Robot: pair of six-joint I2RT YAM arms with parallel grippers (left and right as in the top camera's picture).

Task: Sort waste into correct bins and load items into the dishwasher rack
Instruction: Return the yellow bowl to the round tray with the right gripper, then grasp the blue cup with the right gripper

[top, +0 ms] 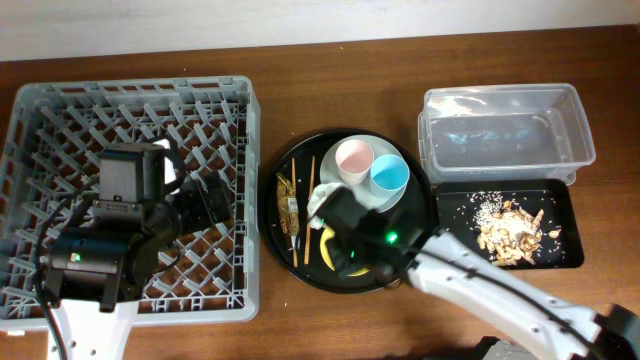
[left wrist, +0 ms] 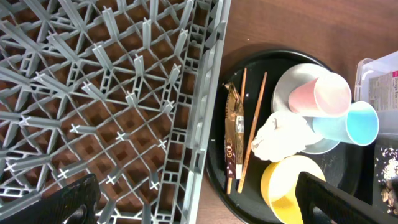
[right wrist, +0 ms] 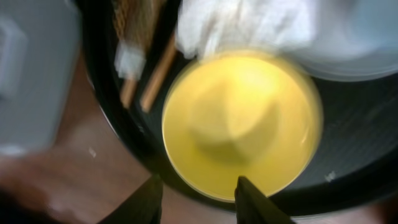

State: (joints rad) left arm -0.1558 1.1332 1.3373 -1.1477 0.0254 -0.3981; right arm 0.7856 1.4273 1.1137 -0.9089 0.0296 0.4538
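Note:
My right gripper point(right wrist: 199, 202) hovers open over the near rim of the yellow bowl point(right wrist: 239, 124), gripping nothing; the view is blurred. The bowl point(top: 328, 256) lies on the round black tray point(top: 425, 215), partly hidden by that gripper point(top: 345, 262). A pink cup point(top: 353, 160) and a blue cup point(top: 390, 175) rest on the pale plate point(top: 378, 199). Beside them are white tissue point(top: 322, 197), two chopsticks point(left wrist: 252, 127) and a gold-brown wrapper point(left wrist: 234, 134). My left gripper point(left wrist: 205, 205) stands wide open and empty over the right edge of the grey dishwasher rack point(top: 40, 120).
The clear tub point(top: 505, 135) stands at the back right. In front of it the shallow black tray point(top: 565, 205) holds beige food scraps point(top: 505, 232). Bare wood lies between the rack and the round tray.

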